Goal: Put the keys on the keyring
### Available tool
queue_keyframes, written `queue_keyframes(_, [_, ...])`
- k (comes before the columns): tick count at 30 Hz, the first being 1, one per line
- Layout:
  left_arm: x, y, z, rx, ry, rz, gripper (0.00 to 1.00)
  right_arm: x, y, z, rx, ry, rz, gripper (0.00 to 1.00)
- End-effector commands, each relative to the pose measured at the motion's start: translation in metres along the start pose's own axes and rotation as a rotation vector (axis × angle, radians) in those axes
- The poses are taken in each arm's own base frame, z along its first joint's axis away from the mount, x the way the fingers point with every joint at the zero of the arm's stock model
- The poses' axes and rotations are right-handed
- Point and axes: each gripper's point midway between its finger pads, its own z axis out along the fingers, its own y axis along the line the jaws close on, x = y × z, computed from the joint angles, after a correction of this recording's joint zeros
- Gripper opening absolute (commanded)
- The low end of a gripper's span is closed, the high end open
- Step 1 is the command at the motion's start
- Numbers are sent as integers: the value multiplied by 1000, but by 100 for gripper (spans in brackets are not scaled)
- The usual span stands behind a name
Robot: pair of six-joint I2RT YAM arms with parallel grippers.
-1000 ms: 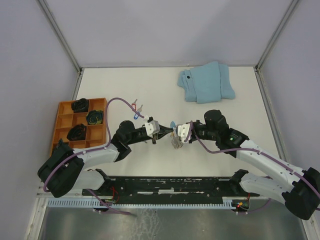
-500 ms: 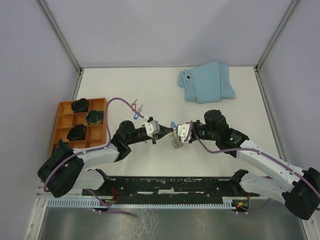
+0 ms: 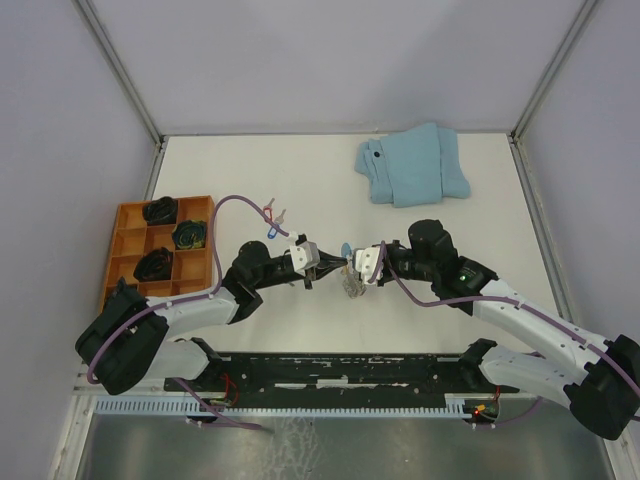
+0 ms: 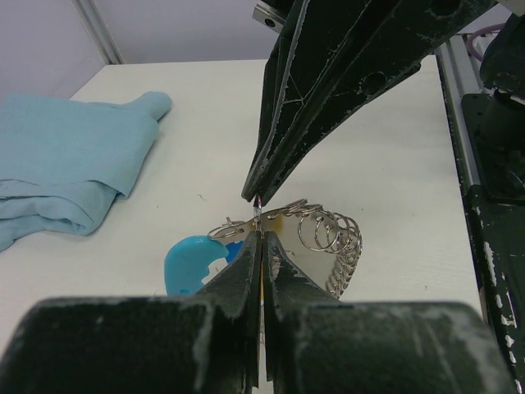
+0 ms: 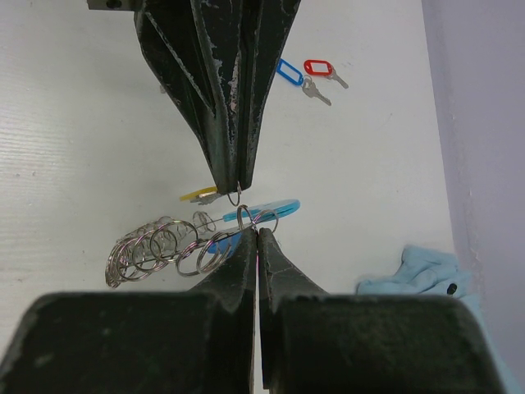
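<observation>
As the left pincer (image 4: 260, 236) is clamped on the loop of the yellow-tagged key (image 5: 199, 194) and the right pincer (image 5: 257, 234) on the keyring (image 5: 156, 246), tip to tip, both grips need firmness. Thread with small, aligned moves.

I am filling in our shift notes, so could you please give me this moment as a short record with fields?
left gripper: fingers shut, apparently pinching the small ring of the yellow-tagged key
right gripper: fingers shut on a loop of the keyring, tip to tip with the left
loose keys: blue-tagged key and red-tagged key, side by side, away from both arms
cloth: folded, far side
tray: orange, left side, dark items in three compartments
</observation>
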Motion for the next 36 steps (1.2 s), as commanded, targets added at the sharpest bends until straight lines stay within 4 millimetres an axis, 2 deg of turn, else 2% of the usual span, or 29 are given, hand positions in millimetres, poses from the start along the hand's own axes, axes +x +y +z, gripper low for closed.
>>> queue_keyframes(1, [-25,6,7,-7,-72,9,3,-18,-16,-4,61,-54,-28,1])
queue_keyframes(27, [-25,10,9,-25,-73,-8,3,-23,-11,-4,31,-78,-10,1])
queue_keyframes(36, [-27,11,5,-43,-73,-5,3,-16,-19,-7,87,-40,-3,1])
